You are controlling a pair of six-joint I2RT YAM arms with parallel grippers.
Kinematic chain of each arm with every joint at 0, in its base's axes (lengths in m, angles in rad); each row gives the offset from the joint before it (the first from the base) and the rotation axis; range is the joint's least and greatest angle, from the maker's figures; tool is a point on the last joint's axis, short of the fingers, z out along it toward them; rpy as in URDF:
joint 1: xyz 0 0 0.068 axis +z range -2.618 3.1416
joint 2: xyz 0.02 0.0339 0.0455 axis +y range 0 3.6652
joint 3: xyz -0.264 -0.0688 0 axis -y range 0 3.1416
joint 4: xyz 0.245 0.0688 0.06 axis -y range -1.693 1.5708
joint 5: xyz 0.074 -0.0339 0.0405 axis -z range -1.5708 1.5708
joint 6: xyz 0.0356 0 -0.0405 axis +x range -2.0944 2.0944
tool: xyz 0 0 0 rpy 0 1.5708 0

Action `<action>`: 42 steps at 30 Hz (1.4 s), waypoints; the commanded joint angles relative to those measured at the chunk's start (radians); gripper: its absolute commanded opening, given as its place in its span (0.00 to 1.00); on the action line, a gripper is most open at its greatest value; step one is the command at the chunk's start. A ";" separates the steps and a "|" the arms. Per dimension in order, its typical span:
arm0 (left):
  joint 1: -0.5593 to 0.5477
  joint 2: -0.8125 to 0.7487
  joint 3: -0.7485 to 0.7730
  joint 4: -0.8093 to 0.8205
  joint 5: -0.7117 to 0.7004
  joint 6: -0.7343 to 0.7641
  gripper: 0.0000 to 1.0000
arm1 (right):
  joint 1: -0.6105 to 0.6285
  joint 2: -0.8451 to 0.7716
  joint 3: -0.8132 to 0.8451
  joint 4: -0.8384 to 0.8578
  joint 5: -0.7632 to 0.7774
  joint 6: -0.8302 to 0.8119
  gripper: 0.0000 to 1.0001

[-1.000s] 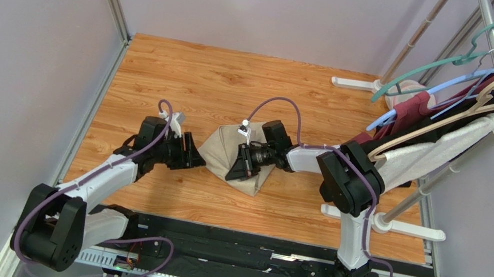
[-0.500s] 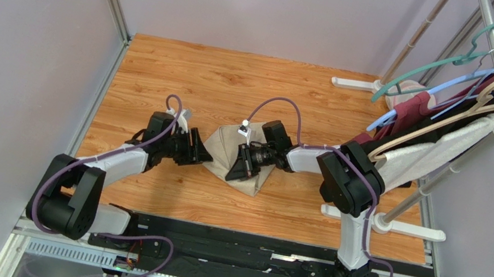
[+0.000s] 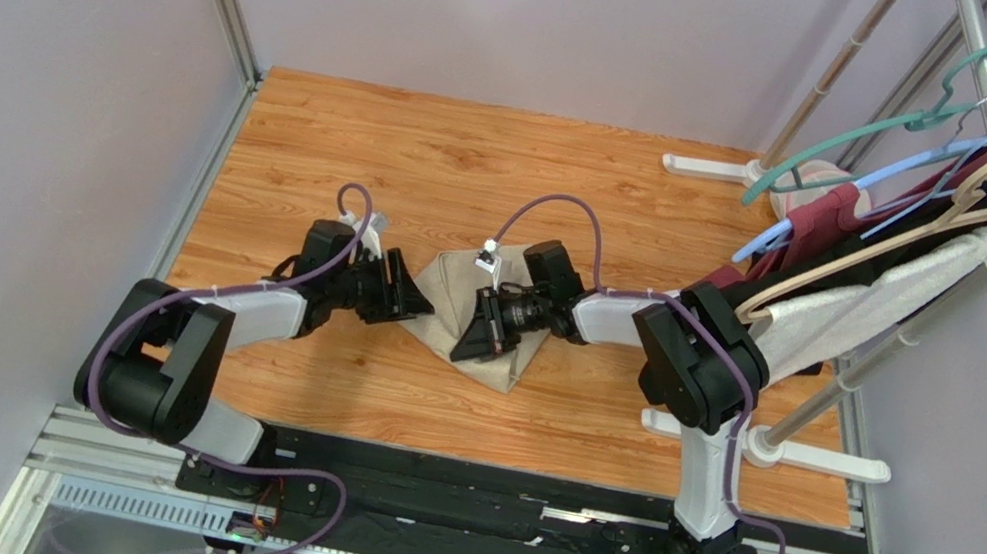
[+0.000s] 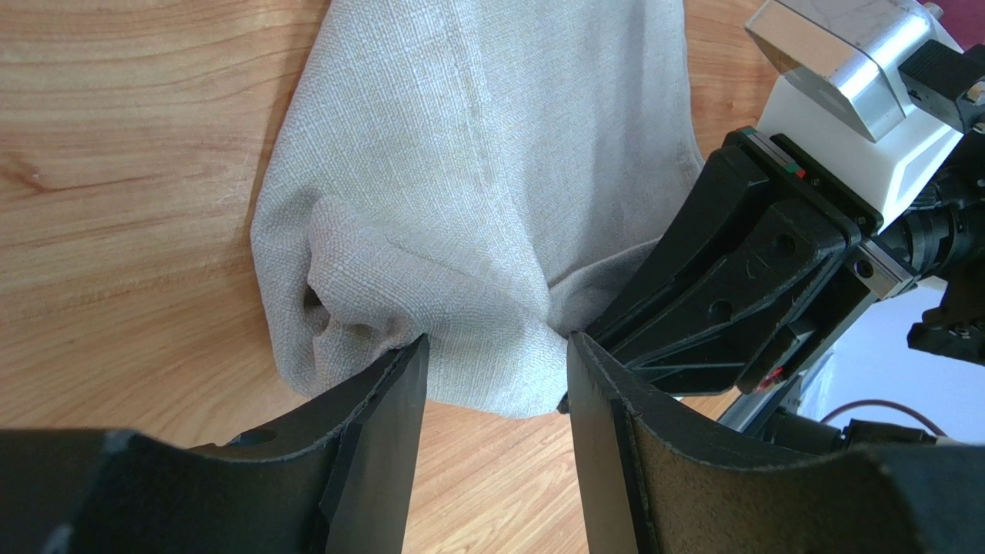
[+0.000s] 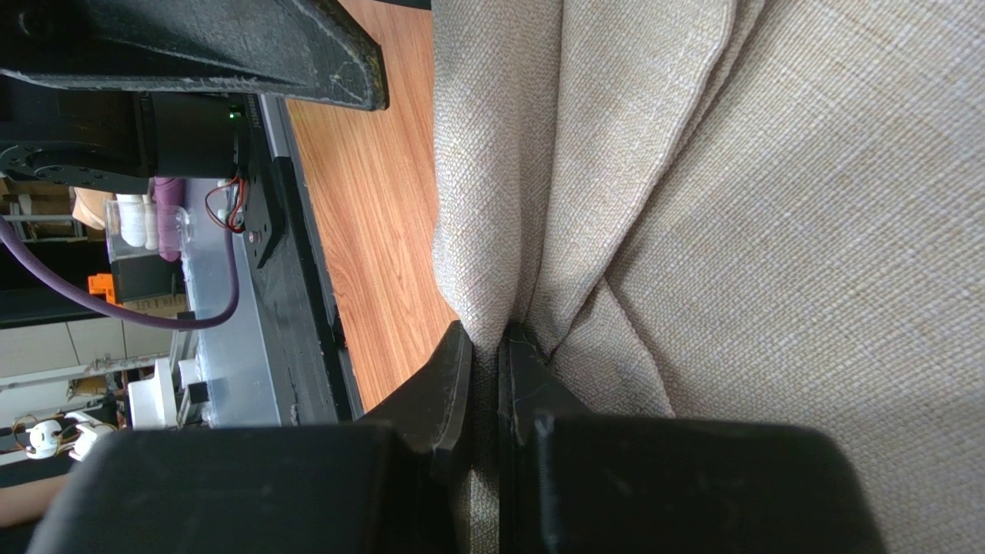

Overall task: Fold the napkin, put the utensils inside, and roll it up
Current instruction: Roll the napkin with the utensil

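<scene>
Left arm has swung in toward the cloth since a second ago – left claw [image 4: 495, 356] now at the left edge of the crumpled napkin [image 3: 445, 296], jaws part open astride a bunched fold. Right claw [image 5: 486, 346] pinched shut on a napkin fold – napkin sits mid table [image 3: 325, 141], between both claws

Coarse woven matt napkin [image 4: 486, 196]; wood-grain table [image 3: 473, 167]

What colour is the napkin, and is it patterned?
The napkin is plain beige, unpatterned; the right wrist view shows it best.
</scene>
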 commanded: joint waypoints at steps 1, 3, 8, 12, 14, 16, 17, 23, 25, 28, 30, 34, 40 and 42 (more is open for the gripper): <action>-0.004 0.018 0.051 0.056 0.016 0.010 0.55 | -0.017 0.087 -0.039 -0.151 0.238 -0.061 0.00; -0.004 -0.002 0.054 0.048 0.015 0.033 0.55 | -0.017 0.085 -0.039 -0.154 0.238 -0.061 0.00; -0.004 -0.097 0.089 -0.082 -0.109 0.153 0.72 | -0.019 0.082 -0.041 -0.152 0.235 -0.061 0.00; -0.004 -0.085 0.115 -0.142 -0.146 0.219 0.75 | -0.017 0.072 -0.039 -0.160 0.238 -0.061 0.00; -0.004 -0.076 0.114 -0.138 -0.151 0.234 0.75 | -0.017 0.066 -0.041 -0.166 0.249 -0.061 0.00; -0.004 -0.070 0.102 -0.111 -0.139 0.233 0.71 | -0.017 0.066 -0.039 -0.169 0.250 -0.059 0.01; -0.004 -0.065 0.101 -0.099 -0.139 0.227 0.70 | -0.019 0.064 -0.039 -0.169 0.250 -0.058 0.02; -0.005 -0.008 0.120 -0.110 -0.134 0.233 0.59 | -0.017 0.058 -0.038 -0.171 0.255 -0.061 0.02; -0.005 0.019 0.137 -0.124 -0.139 0.234 0.54 | -0.017 0.055 -0.039 -0.171 0.255 -0.059 0.02; -0.005 0.059 0.157 -0.154 -0.158 0.242 0.41 | -0.019 0.053 -0.038 -0.172 0.258 -0.059 0.02; -0.005 0.074 0.169 -0.180 -0.175 0.248 0.31 | -0.017 0.052 -0.036 -0.175 0.259 -0.061 0.02; -0.005 0.107 0.201 -0.202 -0.174 0.247 0.19 | -0.019 0.050 -0.031 -0.181 0.261 -0.061 0.03; -0.010 0.159 0.281 -0.317 -0.178 0.245 0.00 | -0.019 0.004 -0.033 -0.206 0.273 -0.064 0.14; -0.011 0.165 0.296 -0.357 -0.180 0.245 0.00 | -0.017 -0.032 -0.033 -0.221 0.284 -0.066 0.23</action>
